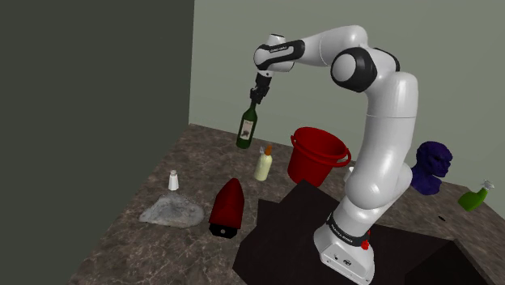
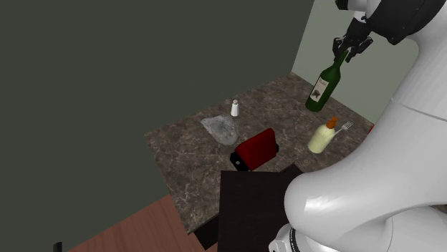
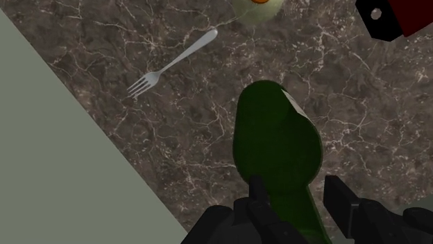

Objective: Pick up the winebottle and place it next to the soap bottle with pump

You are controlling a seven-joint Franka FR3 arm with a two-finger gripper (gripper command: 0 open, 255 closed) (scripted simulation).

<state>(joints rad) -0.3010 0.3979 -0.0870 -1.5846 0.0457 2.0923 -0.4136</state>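
This is looking like a room in a home, likely a kitchen corner. A dark, marble-veined tabletop [image 1: 202, 154] is carrying a fork [image 3: 173, 64], a small white shaker [image 1: 173, 180], a pump soap bottle [image 1: 264, 163] and a red bucket [image 1: 317, 154]. A green wine bottle [image 1: 247, 127] is hanging above them, and a plain pale green wall [image 1: 235, 57] is standing behind.

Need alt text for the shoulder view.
The black gripper holds a green wine bottle by its neck, clear of the dark veined counter. A cream pump bottle and a red bucket stand close by.
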